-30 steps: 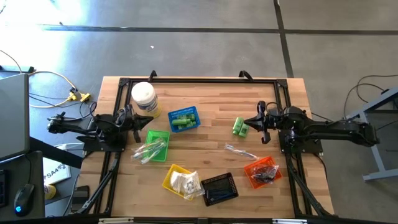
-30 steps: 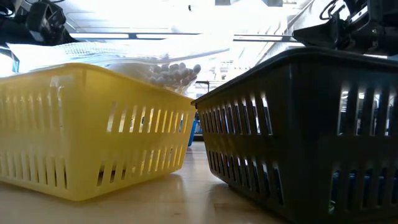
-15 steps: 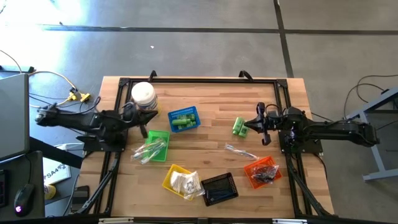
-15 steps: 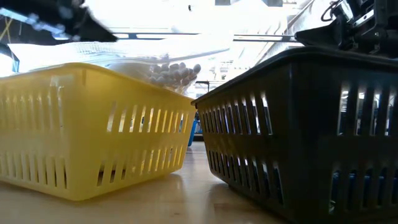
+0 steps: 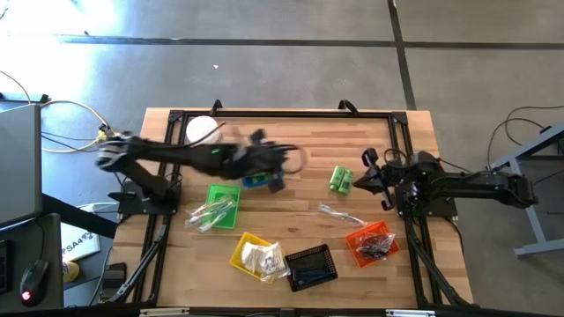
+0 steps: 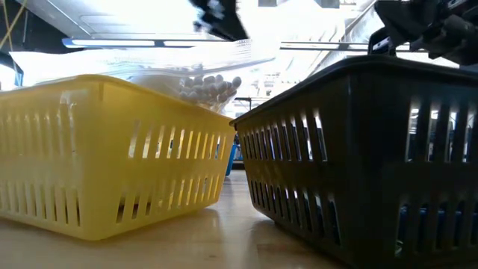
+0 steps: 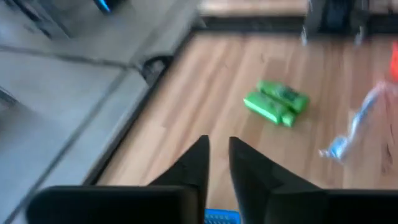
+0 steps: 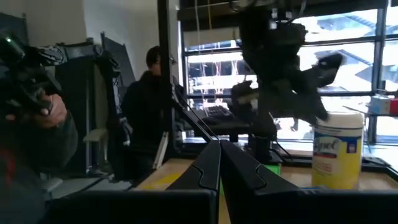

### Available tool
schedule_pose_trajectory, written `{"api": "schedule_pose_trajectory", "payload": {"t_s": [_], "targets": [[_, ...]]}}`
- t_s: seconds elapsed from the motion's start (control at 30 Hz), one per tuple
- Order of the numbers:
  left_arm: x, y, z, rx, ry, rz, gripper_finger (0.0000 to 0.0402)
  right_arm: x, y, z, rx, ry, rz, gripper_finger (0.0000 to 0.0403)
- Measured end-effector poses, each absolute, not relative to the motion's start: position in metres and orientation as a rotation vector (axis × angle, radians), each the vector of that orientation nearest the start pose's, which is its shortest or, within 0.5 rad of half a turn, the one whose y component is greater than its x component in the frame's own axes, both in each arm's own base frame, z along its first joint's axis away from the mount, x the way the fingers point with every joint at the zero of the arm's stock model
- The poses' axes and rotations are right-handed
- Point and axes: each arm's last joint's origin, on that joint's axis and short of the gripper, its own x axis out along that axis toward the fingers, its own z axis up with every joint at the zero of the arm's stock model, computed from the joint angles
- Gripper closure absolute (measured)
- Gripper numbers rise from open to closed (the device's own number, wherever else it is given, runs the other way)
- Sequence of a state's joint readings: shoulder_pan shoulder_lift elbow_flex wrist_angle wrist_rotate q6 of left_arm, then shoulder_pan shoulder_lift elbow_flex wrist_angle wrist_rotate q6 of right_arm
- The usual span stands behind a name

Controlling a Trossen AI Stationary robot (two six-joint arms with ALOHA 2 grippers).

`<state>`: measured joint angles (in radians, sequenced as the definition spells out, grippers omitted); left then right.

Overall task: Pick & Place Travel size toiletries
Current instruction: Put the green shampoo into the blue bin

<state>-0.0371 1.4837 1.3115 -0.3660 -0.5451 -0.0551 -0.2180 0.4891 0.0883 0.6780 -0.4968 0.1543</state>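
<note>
Near table centre, green bottles [image 5: 341,180] look light, rigid, slick: grip mid-body; left gripper [image 7: 216,163] slightly parted, empty; right gripper [image 8: 219,163] closed, empty.

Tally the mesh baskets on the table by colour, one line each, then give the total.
Green basket: 1
Blue basket: 1, partly under the left arm
Yellow basket: 1
Black basket: 1
Orange basket: 1
Total: 5
</note>
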Motion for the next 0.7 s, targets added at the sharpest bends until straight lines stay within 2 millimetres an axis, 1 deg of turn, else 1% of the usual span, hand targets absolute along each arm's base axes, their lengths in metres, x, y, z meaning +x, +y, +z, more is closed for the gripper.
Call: {"api": "schedule_pose_trajectory", "payload": {"t_s": [0.07,0.17,0.23,0.33,0.4,0.53,0.7], "targets": [[0.356,0.014,0.336,0.083,0.571,0.463,0.0319,0.124,-0.013,0.214,0.053,-0.246,0.308,0.0401],[0.390,0.033,0.331,0.042,0.648,0.386,0.0272,0.123,-0.012,0.215,0.049,-0.250,0.340,0.0401],[0.413,0.045,0.326,0.012,0.657,0.322,0.0241,0.122,-0.011,0.215,0.042,-0.253,0.368,0.0401],[0.442,0.058,0.317,-0.043,0.651,0.236,0.0198,0.122,-0.011,0.215,0.045,-0.248,0.386,0.0401],[0.460,0.065,0.309,-0.090,0.638,0.216,0.0173,0.122,-0.011,0.215,0.056,-0.247,0.385,0.0401],[0.491,0.077,0.283,-0.186,0.657,0.227,0.0140,0.121,-0.010,0.215,0.058,-0.243,0.407,0.0401],[0.519,0.087,0.244,-0.281,0.688,0.272,0.0128,0.120,-0.009,0.215,0.057,-0.242,0.432,0.0401]]}}
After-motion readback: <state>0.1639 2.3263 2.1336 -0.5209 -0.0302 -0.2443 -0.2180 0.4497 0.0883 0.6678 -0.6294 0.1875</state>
